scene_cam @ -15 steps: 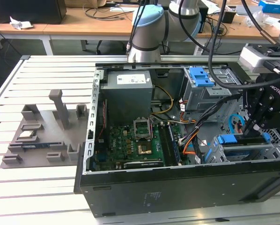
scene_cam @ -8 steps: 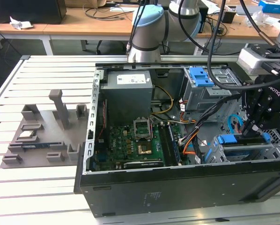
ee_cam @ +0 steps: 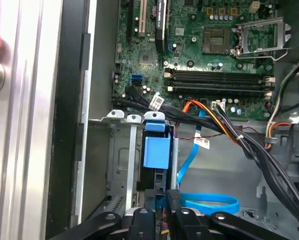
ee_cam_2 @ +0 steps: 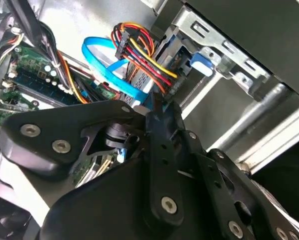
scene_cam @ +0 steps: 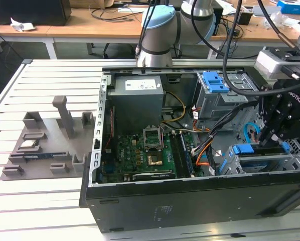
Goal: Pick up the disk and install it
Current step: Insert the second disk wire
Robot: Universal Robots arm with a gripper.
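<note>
Disk (scene_cam: 264, 159): lower right of exterior view — seated edge-on in grey drive cage (scene_cam: 240, 168).
Gripper (scene_cam: 268, 135): directly above disk, fingers nearly shut; grip on blue caddy unclear.
Long axis: along the cage.

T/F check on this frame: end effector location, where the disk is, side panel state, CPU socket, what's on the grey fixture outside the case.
1. The end effector is over the drive cage at the exterior view's right end of the computer case. True.
2. The disk lies on the grey fixture outside the case. False: its blue-framed body sits in the drive cage under the end effector.
3. The case's side panel is closed. False: the case is open and the motherboard is exposed.
4. The CPU socket has a cooler mounted on it. False: it is bare, with no cooler.
5. A blue flat cable loops near the cage in both wrist views. True.
</note>
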